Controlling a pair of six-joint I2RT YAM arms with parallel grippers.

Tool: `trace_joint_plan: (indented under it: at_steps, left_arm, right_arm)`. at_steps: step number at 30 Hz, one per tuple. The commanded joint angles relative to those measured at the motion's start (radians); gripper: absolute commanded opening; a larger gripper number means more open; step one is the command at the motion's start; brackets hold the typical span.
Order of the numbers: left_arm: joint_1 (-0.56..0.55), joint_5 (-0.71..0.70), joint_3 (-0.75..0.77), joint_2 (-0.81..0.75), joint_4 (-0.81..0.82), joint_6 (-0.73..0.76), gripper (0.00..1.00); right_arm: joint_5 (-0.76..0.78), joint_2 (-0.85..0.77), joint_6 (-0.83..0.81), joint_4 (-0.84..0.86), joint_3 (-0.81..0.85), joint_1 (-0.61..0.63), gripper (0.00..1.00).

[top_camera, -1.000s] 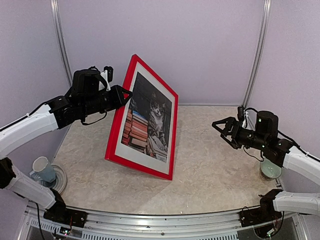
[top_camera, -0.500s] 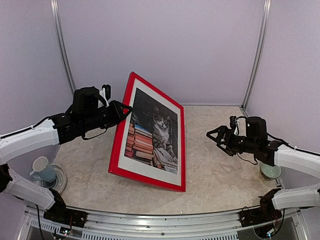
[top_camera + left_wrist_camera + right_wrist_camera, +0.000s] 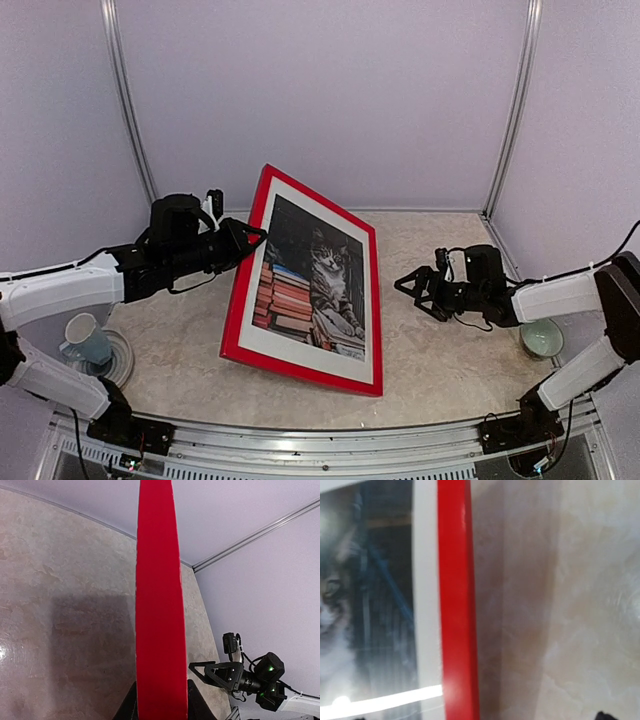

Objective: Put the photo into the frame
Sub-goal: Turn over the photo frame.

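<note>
The red frame (image 3: pixel 298 364) is held tilted, its bottom edge off the table and its top leaning back to the left. The cat-and-books photo (image 3: pixel 312 283) sits inside it behind a white mat. My left gripper (image 3: pixel 257 235) is shut on the frame's upper left edge. In the left wrist view the red edge (image 3: pixel 156 605) runs up between my two fingers (image 3: pixel 125 711). My right gripper (image 3: pixel 409 292) is open and empty, low over the table just right of the frame, not touching it. The right wrist view shows the red bar (image 3: pixel 455 610), the mat and the blurred photo (image 3: pixel 365 605) close up.
A pale cup on a plate (image 3: pixel 88 341) stands at the near left. A green bowl (image 3: pixel 541 339) sits at the near right by the right arm. Walls enclose the marble table (image 3: pixel 440 360) on three sides.
The left gripper has come down and lowered the frame, which now leans flatter and sits further right. The right gripper has moved left and down toward the frame's right edge.
</note>
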Motion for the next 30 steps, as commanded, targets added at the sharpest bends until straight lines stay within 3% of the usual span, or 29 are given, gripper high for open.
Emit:
trace_joint_plan:
  at_steps: [1, 18, 30]
  left_arm:
    - [0.013, 0.044, -0.040, 0.018, 0.115, 0.071, 0.00]
    - [0.028, 0.060, -0.122, 0.122, 0.242, 0.008, 0.00]
    - [0.034, 0.063, -0.139, 0.181, 0.289, -0.009, 0.00]
  right_arm:
    - [-0.101, 0.139, -0.003, 0.189, 0.021, -0.006, 0.99]
    - [-0.212, 0.404, 0.064, 0.374, 0.126, -0.005, 0.99]
    - [-0.175, 0.416, 0.048, 0.261, 0.164, -0.005, 0.99]
